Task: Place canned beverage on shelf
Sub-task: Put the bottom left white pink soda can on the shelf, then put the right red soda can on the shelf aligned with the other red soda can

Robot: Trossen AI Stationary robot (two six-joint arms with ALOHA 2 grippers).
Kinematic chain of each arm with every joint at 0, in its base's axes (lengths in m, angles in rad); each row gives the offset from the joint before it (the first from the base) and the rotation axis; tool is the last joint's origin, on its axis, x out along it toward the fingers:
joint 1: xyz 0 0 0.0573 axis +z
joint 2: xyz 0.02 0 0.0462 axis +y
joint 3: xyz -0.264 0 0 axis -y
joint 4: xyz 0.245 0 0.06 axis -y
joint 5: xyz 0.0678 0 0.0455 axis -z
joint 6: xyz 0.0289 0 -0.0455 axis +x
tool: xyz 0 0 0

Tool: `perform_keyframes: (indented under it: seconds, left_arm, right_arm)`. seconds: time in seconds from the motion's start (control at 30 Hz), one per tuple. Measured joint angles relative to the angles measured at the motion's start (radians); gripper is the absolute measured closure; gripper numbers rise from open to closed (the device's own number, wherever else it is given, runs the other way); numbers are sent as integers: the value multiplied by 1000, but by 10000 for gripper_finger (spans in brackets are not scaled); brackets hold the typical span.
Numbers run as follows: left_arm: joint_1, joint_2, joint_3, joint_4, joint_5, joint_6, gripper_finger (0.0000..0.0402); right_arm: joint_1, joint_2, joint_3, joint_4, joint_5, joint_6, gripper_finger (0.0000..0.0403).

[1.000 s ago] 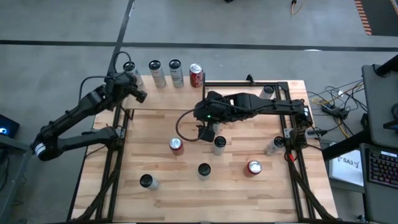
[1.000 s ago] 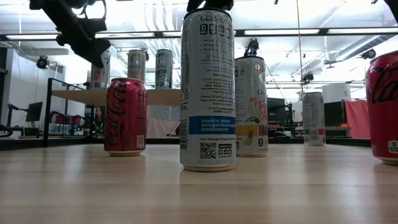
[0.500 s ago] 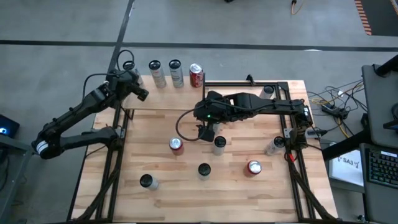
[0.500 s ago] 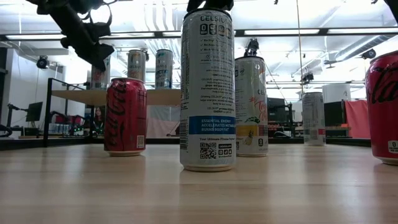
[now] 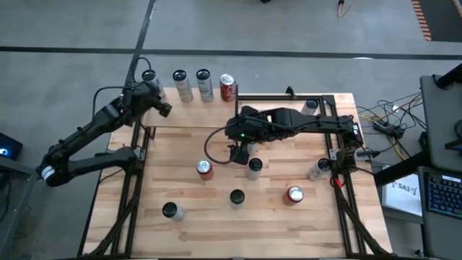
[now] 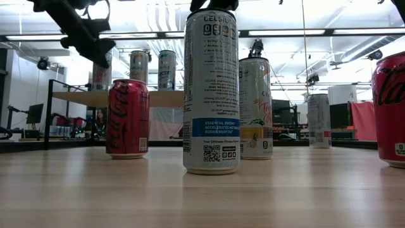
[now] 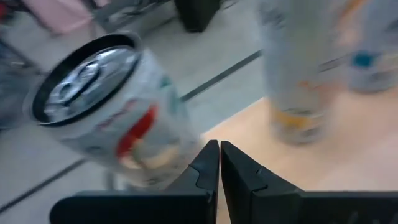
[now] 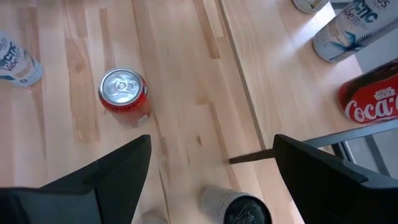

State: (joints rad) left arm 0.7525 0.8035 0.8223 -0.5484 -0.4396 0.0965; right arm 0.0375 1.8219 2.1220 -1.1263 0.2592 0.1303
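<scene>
The shelf (image 5: 191, 112) stands at the table's far left and carries several upright cans; the leftmost can (image 5: 149, 76) stands at its left end. My left gripper (image 5: 162, 108) is shut and hangs close beside that can (image 7: 106, 106), just above the shelf top (image 7: 348, 162). My right gripper (image 5: 242, 152) hovers open above the middle of the table, with nothing between its fingers (image 8: 211, 149). Under it stand a red can (image 8: 124, 90) and a pale can (image 8: 239, 208), both on their bases on the tabletop. My left gripper has its shut fingers (image 7: 211, 165) right next to the lower wall (image 7: 158, 171) of the leftmost can, coming at it slanting down. I cannot tell whether they touch it. The can stands upright on the shelf.
Several more cans stand loose on the tabletop, among them a tall white one (image 6: 211, 88), a red one (image 5: 294, 193) and a dark-topped one (image 5: 171, 210). A red cola can (image 5: 227, 87) ends the row on the shelf. Black frame posts (image 5: 133, 188) run along both table sides.
In the low view my left gripper's shut fingers have stayed about where they were beside the leftmost can on the shelf. The cans and my right gripper have kept still.
</scene>
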Motion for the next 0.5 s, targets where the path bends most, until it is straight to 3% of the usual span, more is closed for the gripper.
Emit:
perform_keyframes:
  seconds: [0.23,0.5]
  left_arm:
    - [-46,-108,0,1,271,-96,402]
    - [-240,-247,-100,125,330,-208,402]
  right_arm:
    - [15,0,0,-29,-1,65,76]
    - [24,0,0,-49,-5,186,76]
